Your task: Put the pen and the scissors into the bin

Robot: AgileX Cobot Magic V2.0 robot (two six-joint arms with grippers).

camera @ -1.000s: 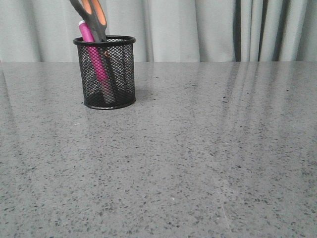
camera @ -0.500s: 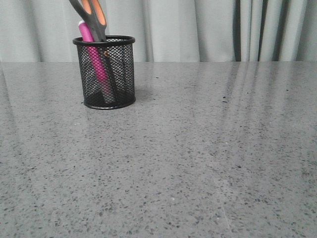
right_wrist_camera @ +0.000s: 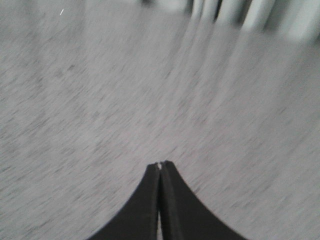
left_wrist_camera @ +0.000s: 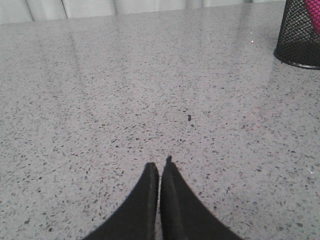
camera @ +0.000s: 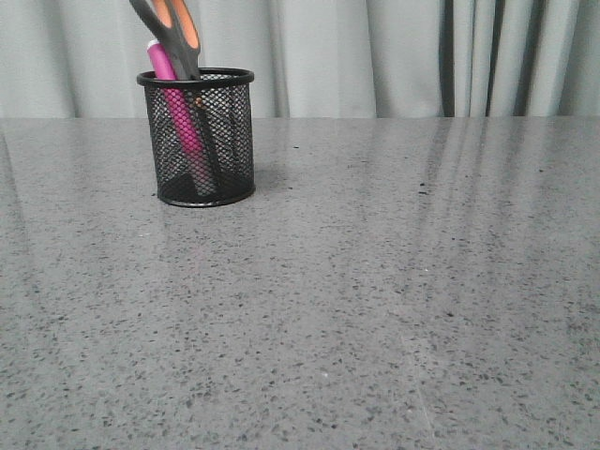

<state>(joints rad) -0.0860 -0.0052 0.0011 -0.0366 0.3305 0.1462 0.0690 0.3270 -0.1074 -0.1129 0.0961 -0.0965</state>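
Note:
The black wire-mesh bin (camera: 196,137) stands upright on the grey speckled table at the far left of the front view. The pink pen (camera: 169,80) and the scissors (camera: 173,30) with dark grey, orange-lined handles stand inside it, both sticking up above the rim. The bin's lower part (left_wrist_camera: 300,37) also shows in the left wrist view, with a bit of pink pen (left_wrist_camera: 315,11) inside. My left gripper (left_wrist_camera: 159,169) is shut and empty over bare table, well apart from the bin. My right gripper (right_wrist_camera: 160,164) is shut and empty; its view is blurred. Neither gripper shows in the front view.
The grey speckled table (camera: 375,281) spreads across the whole front view. Pale folded curtains (camera: 394,56) hang behind its far edge. A small dark speck (left_wrist_camera: 189,118) lies on the table ahead of the left gripper.
The bin, pen and scissors stand as before, apart from a very slight shift in the picture. No arm shows in the front view at any time.

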